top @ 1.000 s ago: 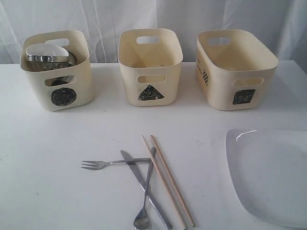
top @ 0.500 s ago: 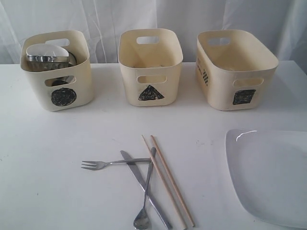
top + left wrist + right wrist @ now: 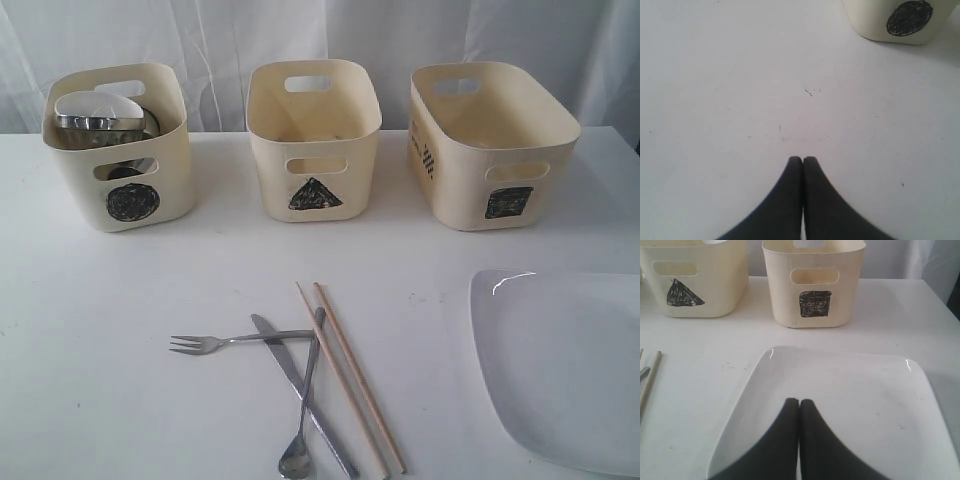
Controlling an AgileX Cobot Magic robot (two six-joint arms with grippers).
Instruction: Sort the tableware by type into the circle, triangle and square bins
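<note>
Three cream bins stand in a row at the back: the circle bin (image 3: 118, 150) holding steel bowls and a small white bowl (image 3: 97, 105), the triangle bin (image 3: 314, 140) and the square bin (image 3: 490, 145). A fork (image 3: 225, 341), knife (image 3: 300, 390), spoon (image 3: 302, 420) and two chopsticks (image 3: 350, 375) lie crossed in front of them. The large white plate (image 3: 565, 360) lies at the front right. My left gripper (image 3: 803, 159) is shut over bare table near the circle bin (image 3: 897, 20). My right gripper (image 3: 799, 401) is shut above the plate (image 3: 860, 400), facing the square bin (image 3: 814, 282). Neither holds anything.
White curtain hangs behind the bins. The triangle bin (image 3: 692, 282) and a chopstick (image 3: 650, 380) show at the edge of the right wrist view. The white tabletop (image 3: 90, 340) carries small dark specks.
</note>
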